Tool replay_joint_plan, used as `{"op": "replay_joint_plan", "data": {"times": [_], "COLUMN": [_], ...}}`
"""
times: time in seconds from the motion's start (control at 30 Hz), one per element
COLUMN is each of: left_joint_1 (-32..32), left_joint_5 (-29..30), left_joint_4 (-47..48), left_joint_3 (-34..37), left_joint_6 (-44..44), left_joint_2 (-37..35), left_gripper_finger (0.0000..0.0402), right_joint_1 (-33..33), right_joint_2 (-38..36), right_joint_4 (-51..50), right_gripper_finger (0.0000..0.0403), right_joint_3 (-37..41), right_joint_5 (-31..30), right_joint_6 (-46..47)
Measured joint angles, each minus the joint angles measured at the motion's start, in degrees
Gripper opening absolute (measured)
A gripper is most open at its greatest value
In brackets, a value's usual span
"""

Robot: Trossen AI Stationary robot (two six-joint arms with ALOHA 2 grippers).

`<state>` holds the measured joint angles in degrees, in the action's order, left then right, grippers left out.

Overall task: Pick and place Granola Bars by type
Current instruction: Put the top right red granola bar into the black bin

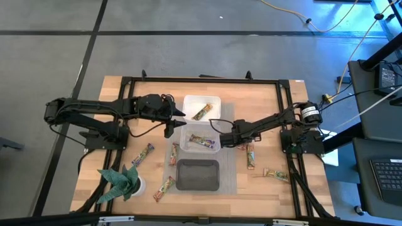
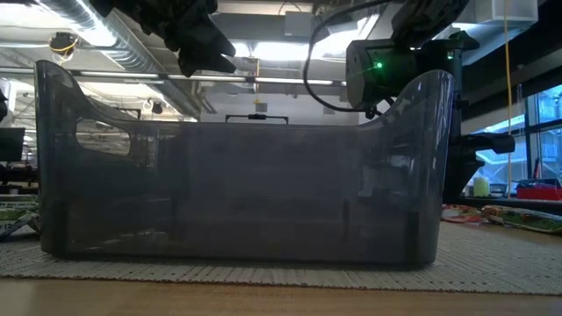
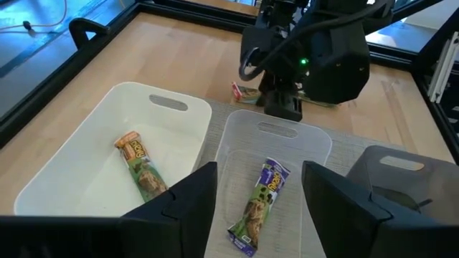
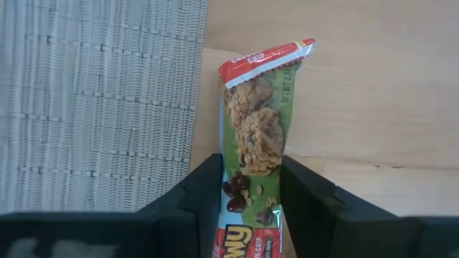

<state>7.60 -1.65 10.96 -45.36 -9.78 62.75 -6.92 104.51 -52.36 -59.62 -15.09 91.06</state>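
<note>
My right gripper [image 4: 251,208] is down at the table, just right of the clear tub [image 1: 186,145], shut on a red-orange and green granola bar [image 4: 259,122] that lies on the wood beside the grey mat. My left gripper [image 3: 258,197] hovers open above the white tub [image 3: 86,154] and the clear tub [image 3: 315,143]. A red-orange bar [image 3: 140,166] lies flat in the white tub. A purple bar [image 3: 259,204] lies flat in the clear tub. The black tub [image 1: 198,183] sits nearer on the mat. Several more bars lie loose on the table. My right gripper pinches the red-orange and green bar between its two fingers, on the long edges about mid-length [image 4: 247,179]. The fingers come from above, pointing down, and lie across the bar. The bar lies flat on the wood, with its red crimped end [image 4: 265,61] sticking out past the fingertips.
Loose bars lie left of the tubs [image 1: 143,155], [image 1: 174,152], [image 1: 164,188] and right of them [image 1: 250,157], [image 1: 275,174]. A green plant [image 1: 122,182] stands at the near left corner. A black frame [image 1: 282,94] runs round the table. The black tub [image 2: 237,193] fills the low view.
</note>
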Motion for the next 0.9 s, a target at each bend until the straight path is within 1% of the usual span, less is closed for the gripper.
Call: {"op": "replay_joint_plan", "data": {"times": [0.2, 0.3, 0.37, 0.47, 0.6, 0.7, 0.8, 0.9], "left_joint_1": [0.0, 0.0, 0.0, 0.0, 0.0, 0.0, 0.0, 0.0], "left_joint_5": [0.1, 0.1, 0.1, 0.1, 0.2, 0.2, 0.2, 0.2], "left_joint_4": [0.0, 0.0, 0.0, 0.0, 0.0, 0.0, 0.0, 0.0], "left_joint_3": [0.0, 0.0, 0.0, 0.0, 0.0, 0.0, 0.0, 0.0], "left_joint_6": [0.0, 0.0, 0.0, 0.0, 0.0, 0.0, 0.0, 0.0], "left_joint_2": [0.0, 0.0, 0.0, 0.0, 0.0, 0.0, 0.0, 0.0], "left_gripper_finger": [0.0195, 0.0196, 0.0197, 0.0197, 0.0195, 0.0197, 0.0198, 0.0195], "right_joint_1": [0.0, 0.0, 0.0, -0.2, -0.3, -1.0, -2.2, -4.0], "right_joint_2": [0.0, 0.0, 0.0, 0.0, 0.0, 0.0, 0.0, 0.0], "right_joint_4": [-2.7, -6.0, -9.8, -18.7, -31.0, -36.4, -36.0, -30.9], "right_gripper_finger": [0.0133, 0.0133, 0.0133, 0.0133, 0.0133, 0.0133, 0.0133, 0.0133], "right_joint_3": [-2.6, -5.0, -7.5, -12.1, -20.2, -26.9, -33.1, -38.0], "right_joint_5": [0.2, -0.2, -0.6, -2.6, -5.6, -8.1, -9.2, -9.2], "right_joint_6": [-5.0, -7.5, -8.1, -9.4, -10.7, -12.9, -20.3, -30.2]}}
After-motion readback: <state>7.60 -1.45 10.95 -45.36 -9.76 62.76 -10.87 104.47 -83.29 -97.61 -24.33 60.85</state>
